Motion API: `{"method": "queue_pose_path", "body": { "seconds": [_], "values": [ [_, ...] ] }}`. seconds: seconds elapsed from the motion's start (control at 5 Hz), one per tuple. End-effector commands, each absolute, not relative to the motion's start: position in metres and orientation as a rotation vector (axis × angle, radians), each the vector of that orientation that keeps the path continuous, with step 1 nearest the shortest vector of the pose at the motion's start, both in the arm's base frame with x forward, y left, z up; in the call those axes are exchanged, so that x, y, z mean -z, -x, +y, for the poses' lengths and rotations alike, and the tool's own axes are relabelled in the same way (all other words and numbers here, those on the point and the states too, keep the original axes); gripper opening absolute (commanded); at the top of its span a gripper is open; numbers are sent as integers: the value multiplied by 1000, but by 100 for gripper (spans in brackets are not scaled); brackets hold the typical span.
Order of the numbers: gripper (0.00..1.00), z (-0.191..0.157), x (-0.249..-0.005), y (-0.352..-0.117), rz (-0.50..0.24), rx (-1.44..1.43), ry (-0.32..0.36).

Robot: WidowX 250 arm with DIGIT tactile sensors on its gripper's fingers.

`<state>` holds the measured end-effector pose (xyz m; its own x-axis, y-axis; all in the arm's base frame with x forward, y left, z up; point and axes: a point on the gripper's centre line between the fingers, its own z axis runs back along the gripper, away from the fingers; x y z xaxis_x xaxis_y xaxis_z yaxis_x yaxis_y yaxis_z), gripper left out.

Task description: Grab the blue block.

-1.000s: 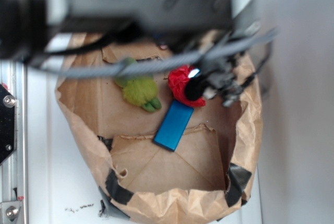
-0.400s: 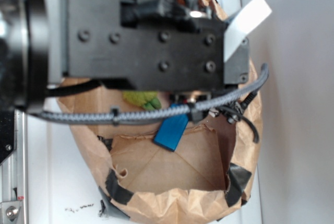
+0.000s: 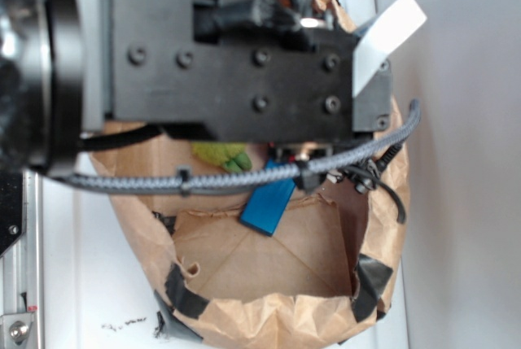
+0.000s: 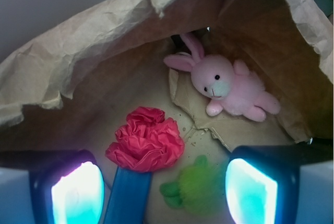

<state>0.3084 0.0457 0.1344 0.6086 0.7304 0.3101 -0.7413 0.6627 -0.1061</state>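
Observation:
The blue block point(image 3: 266, 207) lies flat on the floor of a brown paper bag point(image 3: 269, 316); the arm covers its upper end in the exterior view. In the wrist view the blue block point(image 4: 128, 197) runs from below the crumpled red paper point(image 4: 147, 139) to the bottom edge. My gripper point(image 4: 164, 195) hangs open above it, its two glowing pads wide apart. The block sits close to the left pad point(image 4: 77, 195), and the green plush toy point(image 4: 195, 187) lies nearer the right pad. Nothing is held.
A pink plush rabbit point(image 4: 227, 85) lies deeper in the bag near its far wall. Crumpled bag walls point(image 4: 83, 67) rise on all sides. In the exterior view the arm's black body point(image 3: 236, 56) and a grey braided cable point(image 3: 244, 176) cover the upper half of the bag.
One second ago the arm sat higher, leaving the toy, red paper and whole block in sight. It has since come down over the bag and covers them. Since 0.4 s ago, barely any motion.

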Motion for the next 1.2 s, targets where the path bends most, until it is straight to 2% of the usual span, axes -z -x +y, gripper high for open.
{"method": "queue_pose_path", "body": {
  "seconds": [0.0, 0.2, 0.4, 1.0],
  "values": [
    [100, 66, -134, -228, -405, -772, 53],
    [100, 56, -120, -214, -450, -799, 117],
    [100, 51, -115, -230, -421, -859, 105],
    [100, 38, -129, -271, -411, -949, 72]
  ]
}}
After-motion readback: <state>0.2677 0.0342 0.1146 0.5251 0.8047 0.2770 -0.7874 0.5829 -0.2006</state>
